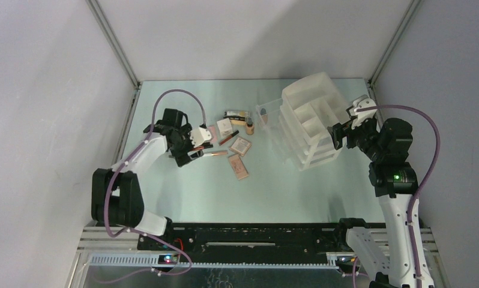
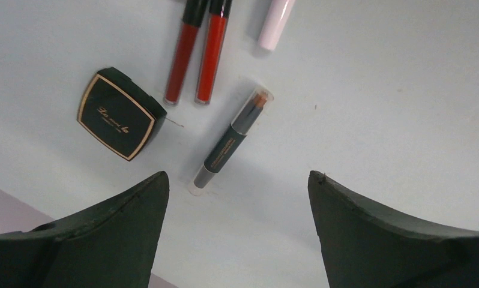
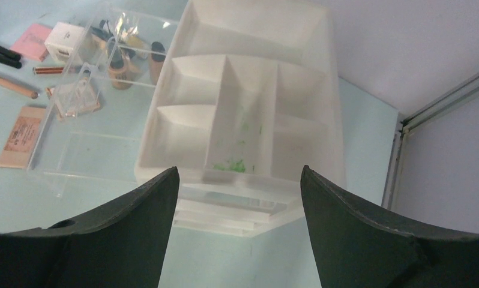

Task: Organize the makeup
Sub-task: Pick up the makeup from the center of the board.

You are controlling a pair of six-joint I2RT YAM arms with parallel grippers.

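The makeup lies left of centre on the table. In the left wrist view I see a black square compact [image 2: 120,114], two red tubes [image 2: 183,57], a white tube [image 2: 276,24] and a dark pencil with a clear cap [image 2: 231,141]. My left gripper [image 2: 237,175] is open and empty above the table, just short of the pencil. From above, it [image 1: 202,150] sits left of a white box [image 1: 224,126], a bottle [image 1: 249,126] and two flat palettes [image 1: 241,146]. My right gripper [image 3: 239,169] is open and empty, over the near edge of the white drawer organizer [image 3: 243,120].
A clear acrylic drawer is pulled out on the organizer's left side; bottles [image 3: 120,66] show through it. The organizer [image 1: 309,120] fills the back right. The enclosure walls and metal frame posts [image 1: 114,48] close in the table on three sides.
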